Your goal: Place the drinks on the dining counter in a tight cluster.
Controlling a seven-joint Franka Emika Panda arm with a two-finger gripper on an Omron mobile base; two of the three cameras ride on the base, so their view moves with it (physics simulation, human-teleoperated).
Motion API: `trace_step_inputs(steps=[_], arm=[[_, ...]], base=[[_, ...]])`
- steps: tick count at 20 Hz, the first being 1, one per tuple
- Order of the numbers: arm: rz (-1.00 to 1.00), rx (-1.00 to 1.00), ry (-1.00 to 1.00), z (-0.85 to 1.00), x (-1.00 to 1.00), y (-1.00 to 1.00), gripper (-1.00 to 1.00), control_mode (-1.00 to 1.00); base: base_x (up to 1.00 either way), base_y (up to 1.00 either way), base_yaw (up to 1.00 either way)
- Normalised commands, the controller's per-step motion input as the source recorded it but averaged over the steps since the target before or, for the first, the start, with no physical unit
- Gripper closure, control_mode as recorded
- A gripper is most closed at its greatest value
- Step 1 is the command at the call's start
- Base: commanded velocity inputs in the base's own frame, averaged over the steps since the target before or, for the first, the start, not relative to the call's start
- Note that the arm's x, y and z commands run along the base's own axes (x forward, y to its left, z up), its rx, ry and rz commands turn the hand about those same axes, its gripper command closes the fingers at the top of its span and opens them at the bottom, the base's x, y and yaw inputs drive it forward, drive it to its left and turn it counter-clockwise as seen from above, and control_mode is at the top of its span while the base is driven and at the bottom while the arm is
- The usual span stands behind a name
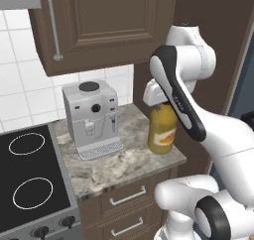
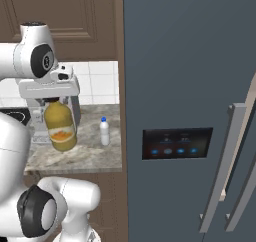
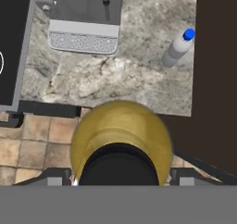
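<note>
My gripper is shut on the black-capped neck of the big orange-yellow bottle, which hangs upright under the hand at the front right of a small marbled counter. The hand view looks straight down on the bottle, with one finger on each side of the cap. In the right base view, gripper and bottle sit left of the small white bottle with blue cap. That small bottle stands at the counter's right edge. I cannot tell whether the big bottle's base touches the stone. The dining counter is out of view.
A silver coffee machine stands behind and left of the orange bottle. A black stove top borders the counter on the left. A tall grey fridge walls off the right side, and brown wall cabinets hang above.
</note>
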Motion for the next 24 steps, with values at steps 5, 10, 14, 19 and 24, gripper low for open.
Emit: trace_step_inputs(steps=[5,10,14,19,24], arm=[[0.0,0.0,0.0,0.0,0.0,0.0,1.0,1.0],[0.0,0.0,0.0,0.0,0.0,0.0,1.0,1.0],[0.0,0.0,0.0,0.0,0.0,0.0,1.0,1.0],[0.0,0.0,0.0,0.0,0.0,0.0,1.0,1.0],[0.0,0.0,0.0,0.0,0.0,0.0,1.0,1.0]], base=[[-0.9,0.08,-0.01],[-1.0,0.37,-0.25],[-0.99,0.51,-0.55],[-0.75,0.26,-0.77],[-0.46,0.14,-0.87]])
